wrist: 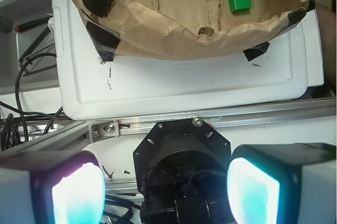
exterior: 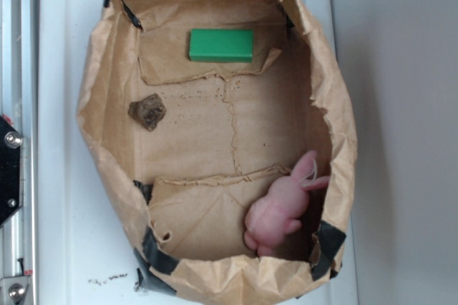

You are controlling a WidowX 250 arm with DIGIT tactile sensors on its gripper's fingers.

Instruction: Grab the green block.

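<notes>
Hanging over the black base with gripper [wrist: 166,190] pads wide apart, holding nothing, touching nothing; green block [exterior: 221,45] lying flat inside paper bag [exterior: 96,97], far end from pink bunny [exterior: 279,208].

On my wrist feed, two fingers [wrist: 78,192] fill the bottom corners: blocky grey housings whose inner pads glow cyan-white with a pinkish edge. Between them at lower centre I see the black octagonal base [wrist: 181,161], dotted with small holes and one silver screw at its top edge, with dark cables bundled inside its round middle.
</notes>
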